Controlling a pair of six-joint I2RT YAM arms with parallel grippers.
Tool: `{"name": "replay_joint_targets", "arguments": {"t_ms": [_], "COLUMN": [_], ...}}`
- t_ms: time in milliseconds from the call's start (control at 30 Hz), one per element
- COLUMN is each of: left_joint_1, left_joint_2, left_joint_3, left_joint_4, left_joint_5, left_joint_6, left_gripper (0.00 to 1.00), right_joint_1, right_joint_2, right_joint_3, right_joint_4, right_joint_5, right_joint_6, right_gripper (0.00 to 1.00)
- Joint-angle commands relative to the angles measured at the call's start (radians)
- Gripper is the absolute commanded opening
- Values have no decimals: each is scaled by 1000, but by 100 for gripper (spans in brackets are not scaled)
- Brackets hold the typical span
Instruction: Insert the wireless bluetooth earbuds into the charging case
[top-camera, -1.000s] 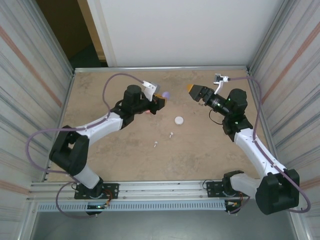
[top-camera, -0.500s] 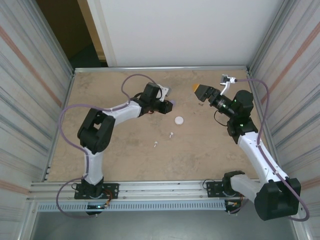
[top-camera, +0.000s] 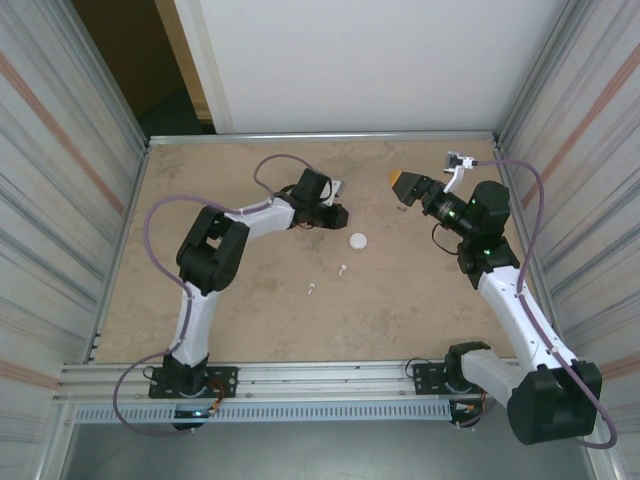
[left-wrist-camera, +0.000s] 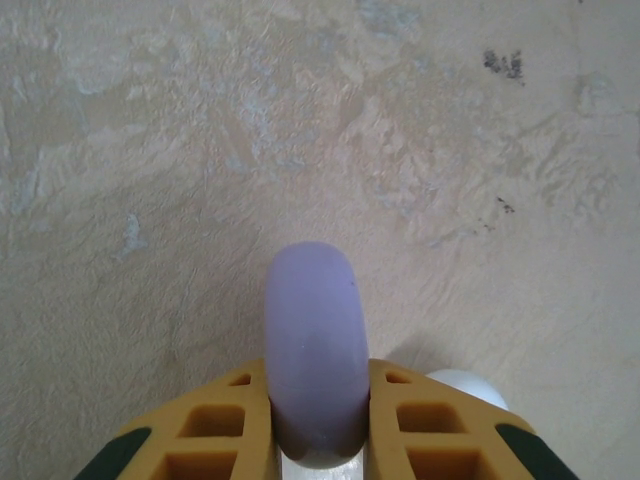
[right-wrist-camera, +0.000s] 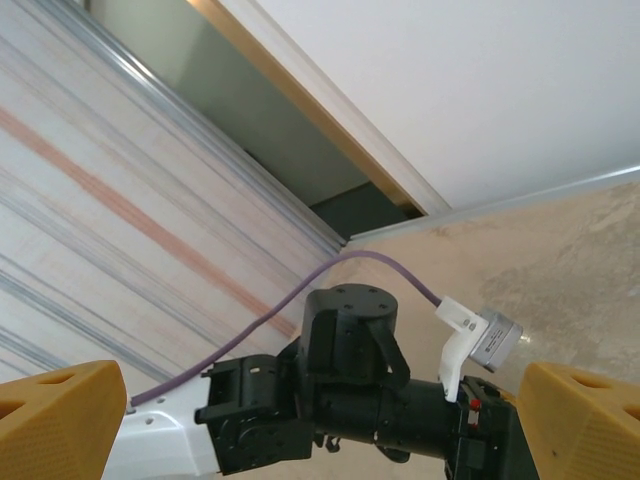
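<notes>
Left tool (top-camera: 337, 213) clamped on purple case (left-wrist-camera: 315, 340), gripped across its narrow sides, close over counter (top-camera: 250, 330), near white case (top-camera: 358, 240). Right tool (top-camera: 403, 185) fingers wide apart, empty. White earbud (top-camera: 342, 268) and second earbud (top-camera: 311, 289) lie loose on counter, nearer the arm bases. Risks:
- smooth rounded case could squirt from pinch if squeezed harder
- tiny earbuds could be flicked away by blunt fingers
- cannot tell if lid is open

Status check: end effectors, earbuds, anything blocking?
Left end effector shut on purple case. Right end effector open, empty. Two white earbuds loose on table, not cased. White case sits near left end effector.
</notes>
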Motion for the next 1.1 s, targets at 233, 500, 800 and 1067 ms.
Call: {"name": "replay_joint_targets", "arguments": {"t_ms": [233, 500, 800, 1067], "left_joint_1": [-4, 0, 6, 10], "left_joint_2": [54, 87, 94, 64], "left_joint_3": [64, 88, 101, 68], "left_joint_4": [-25, -33, -43, -17], "left_joint_5": [0, -12, -21, -33], "left_joint_6": [-38, -52, -55, -58], "left_gripper": [13, 21, 33, 41], "right_joint_1": [-19, -23, -27, -33], "right_joint_2": [-22, -22, -22, -69], "right_joint_3": [-11, -11, -8, -5], "right_joint_4": [-24, -31, -38, -68], "right_joint_5": [4, 7, 0, 5], "right_joint_6": [-36, -41, -44, -57], "right_gripper": [99, 99, 99, 99]}}
